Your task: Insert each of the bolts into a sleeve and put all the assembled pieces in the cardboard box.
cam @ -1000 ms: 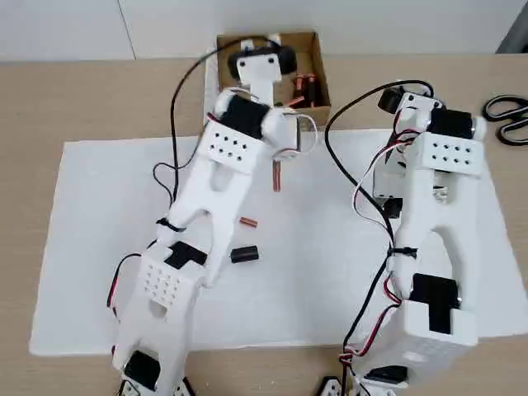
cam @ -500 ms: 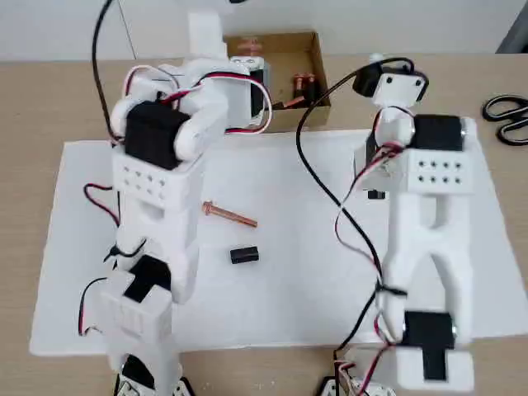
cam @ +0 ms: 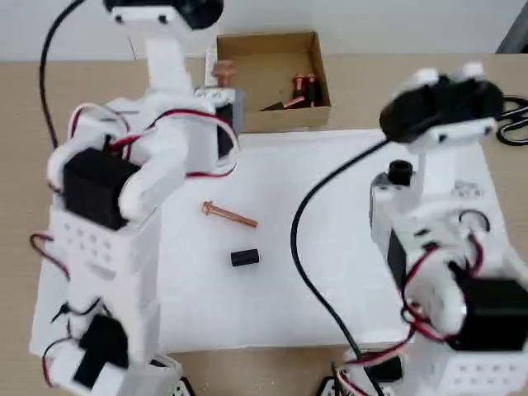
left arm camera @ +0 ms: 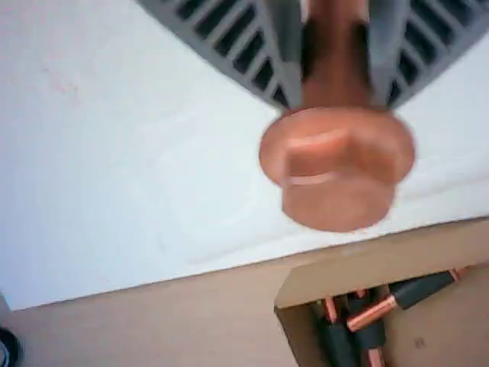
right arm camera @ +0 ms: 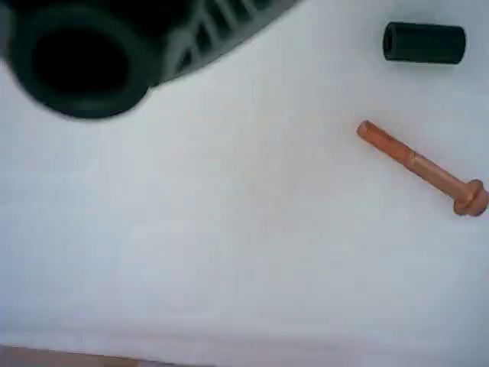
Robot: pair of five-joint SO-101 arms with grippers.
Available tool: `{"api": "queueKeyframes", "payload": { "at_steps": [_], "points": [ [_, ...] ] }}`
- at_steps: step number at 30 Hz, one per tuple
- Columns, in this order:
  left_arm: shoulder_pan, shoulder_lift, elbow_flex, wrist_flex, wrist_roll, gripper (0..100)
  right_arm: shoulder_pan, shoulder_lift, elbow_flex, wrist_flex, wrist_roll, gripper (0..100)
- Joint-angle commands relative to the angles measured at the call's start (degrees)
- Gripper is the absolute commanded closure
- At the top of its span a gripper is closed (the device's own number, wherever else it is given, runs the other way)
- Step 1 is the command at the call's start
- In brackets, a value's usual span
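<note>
While the left gripper (left arm camera: pixel 336 53) clamps one bolt (left arm camera: pixel 336 164), shank between the jaws and head out, at the cardboard box's (cam: pixel 266 36) 9 o'clock wall, a loose bolt (cam: pixel 229 215) lies midway on the white sheet (cam: pixel 330 272), with a loose sleeve (cam: pixel 244 257) at its 5 o'clock. Right gripper (right arm camera: pixel 99 30) grasps a second sleeve (right arm camera: pixel 80 65).

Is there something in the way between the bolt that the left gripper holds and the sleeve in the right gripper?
Yes: the cardboard box lies between the bolt and the sleeve. The right arm's black cable loops close beside the sleeve.
</note>
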Motion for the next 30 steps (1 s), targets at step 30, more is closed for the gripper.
{"api": "queueKeyframes", "payload": {
  "at_steps": [30],
  "points": [
    [-0.09, -18.64, 31.6, -11.6, -0.26, 99, -19.03, -50.59, 75.34, -55.16, -0.62, 99.5]
  ]
}}
